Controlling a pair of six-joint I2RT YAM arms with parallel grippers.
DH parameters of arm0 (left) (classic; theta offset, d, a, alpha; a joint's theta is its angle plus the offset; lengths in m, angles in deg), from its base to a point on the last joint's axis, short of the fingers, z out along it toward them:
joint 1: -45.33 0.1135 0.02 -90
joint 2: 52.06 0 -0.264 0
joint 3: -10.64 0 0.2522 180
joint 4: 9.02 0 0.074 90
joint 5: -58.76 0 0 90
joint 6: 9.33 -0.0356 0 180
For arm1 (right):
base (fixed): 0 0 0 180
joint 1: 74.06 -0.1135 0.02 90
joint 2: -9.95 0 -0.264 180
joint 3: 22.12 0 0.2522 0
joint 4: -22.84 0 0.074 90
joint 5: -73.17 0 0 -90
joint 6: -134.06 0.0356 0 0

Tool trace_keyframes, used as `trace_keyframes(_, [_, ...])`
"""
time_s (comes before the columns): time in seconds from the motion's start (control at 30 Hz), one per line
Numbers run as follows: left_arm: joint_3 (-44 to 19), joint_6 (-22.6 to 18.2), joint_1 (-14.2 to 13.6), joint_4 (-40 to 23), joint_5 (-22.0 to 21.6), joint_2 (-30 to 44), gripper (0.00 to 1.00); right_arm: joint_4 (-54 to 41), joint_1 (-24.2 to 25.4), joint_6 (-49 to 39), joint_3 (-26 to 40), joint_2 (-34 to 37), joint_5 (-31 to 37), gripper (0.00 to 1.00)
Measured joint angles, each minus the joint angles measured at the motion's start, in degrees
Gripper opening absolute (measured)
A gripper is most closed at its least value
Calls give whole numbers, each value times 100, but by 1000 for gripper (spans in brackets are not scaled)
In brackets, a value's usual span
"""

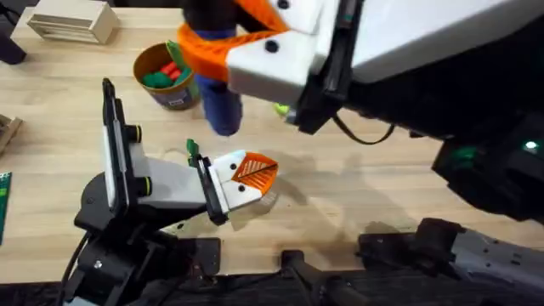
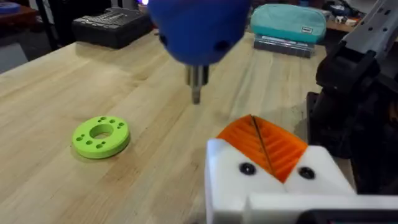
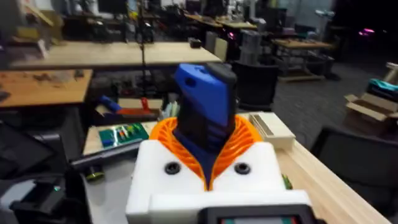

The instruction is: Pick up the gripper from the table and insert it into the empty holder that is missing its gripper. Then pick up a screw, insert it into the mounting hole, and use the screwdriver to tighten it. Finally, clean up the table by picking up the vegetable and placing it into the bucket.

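Above the surface (image 1: 357, 195), right claw (image 3: 208, 152) pinches the screwdriver (image 1: 219, 100) bit-down over left claw (image 1: 246, 174), pressed together w/ both orange pads on: tightening step, next needs bit lined up w/ screw.

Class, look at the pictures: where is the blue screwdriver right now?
The screwdriver is clamped in the right pincer, raised above the table. In the overhead view it sits just right of the bucket, above the left pincer.
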Motion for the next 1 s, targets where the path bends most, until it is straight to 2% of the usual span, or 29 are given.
trace_keyframes(0.17, [0,-1,0,0,0,0,6,-706,277,-551,0,-115,87,30])
trace_keyframes(0.43, [0,-1,0,0,0,0,6,-1965,1232,-2755,3,57,1902,30])
trace_keyframes(0.57, [0,-1,0,0,0,0,6,-2753,1871,-3809,4,640,2699,30])
trace_keyframes(0.7, [0,-1,0,0,0,0,6,-2995,2482,-4713,4,1416,3350,30])
trace_keyframes(0.83, [0,-1,0,0,0,0,6,-2981,2958,-5522,4,2064,3743,30])
trace_keyframes(1.0, [0,-1,0,0,0,0,6,-2966,3358,-6304,4,2841,3928,30])
